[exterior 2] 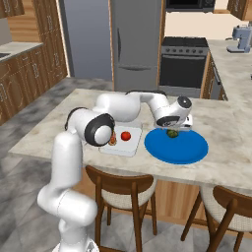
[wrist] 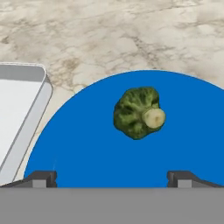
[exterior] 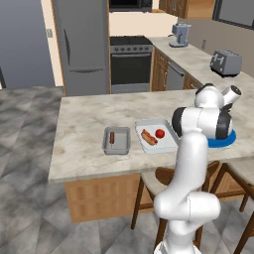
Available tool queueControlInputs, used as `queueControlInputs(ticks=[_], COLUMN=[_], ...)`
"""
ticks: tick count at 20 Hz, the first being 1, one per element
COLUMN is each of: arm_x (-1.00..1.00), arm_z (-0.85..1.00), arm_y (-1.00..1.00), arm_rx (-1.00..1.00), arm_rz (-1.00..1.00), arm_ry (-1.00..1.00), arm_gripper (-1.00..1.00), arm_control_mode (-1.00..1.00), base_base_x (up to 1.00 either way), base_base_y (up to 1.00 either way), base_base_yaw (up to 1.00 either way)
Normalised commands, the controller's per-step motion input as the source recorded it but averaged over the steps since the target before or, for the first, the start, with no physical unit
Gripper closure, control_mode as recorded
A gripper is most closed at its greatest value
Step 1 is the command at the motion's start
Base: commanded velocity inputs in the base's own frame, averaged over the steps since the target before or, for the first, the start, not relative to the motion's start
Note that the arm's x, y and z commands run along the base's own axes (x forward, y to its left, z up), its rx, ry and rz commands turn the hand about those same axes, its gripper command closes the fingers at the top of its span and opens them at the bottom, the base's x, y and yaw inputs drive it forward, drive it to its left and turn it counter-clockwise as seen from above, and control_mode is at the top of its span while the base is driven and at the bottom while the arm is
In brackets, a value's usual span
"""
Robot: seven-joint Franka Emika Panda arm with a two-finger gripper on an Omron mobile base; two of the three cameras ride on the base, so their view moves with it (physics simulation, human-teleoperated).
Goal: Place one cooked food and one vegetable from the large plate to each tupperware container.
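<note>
So we're on the last pick: the broccoli floret (wrist: pixel 138 113) sits alone mid-frame on the blue plate (wrist: pixel 87 148) in the hand view. The pincer (wrist: pixel 112 177) hangs above it, jaws spread wide, nothing held. The grey container (exterior: pixel 117 141) has just a sausage (exterior: pixel 112 137). Next move, I'd guess: drop straight down, straddle the floret, then squeeze.

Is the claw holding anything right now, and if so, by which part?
Nothing is held. The claw is open above the blue plate, with the broccoli piece lying loose ahead of its fingertips.
</note>
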Motion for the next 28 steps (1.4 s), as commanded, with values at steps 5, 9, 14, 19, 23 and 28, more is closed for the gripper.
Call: queueControlInputs(ticks=[5,9,14,19,23,28], arm_x=[0.45,0.17,0.08,0.28,0.21,0.29], arm_z=[-0.10,-0.31,-0.30,-0.23,-0.28,-0.25], arm_y=[-0.17,-0.01,0.06,0.10,0.10,0.20], arm_rx=[0.04,0.01,0.00,0.00,0.01,0.01], arm_rz=[0.09,0.04,0.01,0.02,0.00,0.01], arm_ry=[0.00,0.00,-0.03,-0.06,-0.04,-0.07], arm_gripper=[-1.00,-1.00,-1.00,-1.00,-1.00,1.00], arm_control_mode=[-1.00,-1.00,-1.00,-1.00,-1.00,-1.00], base_base_x=[0.00,0.00,0.00,0.00,0.00,0.00], base_base_y=[0.00,0.00,0.00,0.00,0.00,0.00], base_base_yaw=[0.00,0.00,0.00,0.00,0.00,0.00])
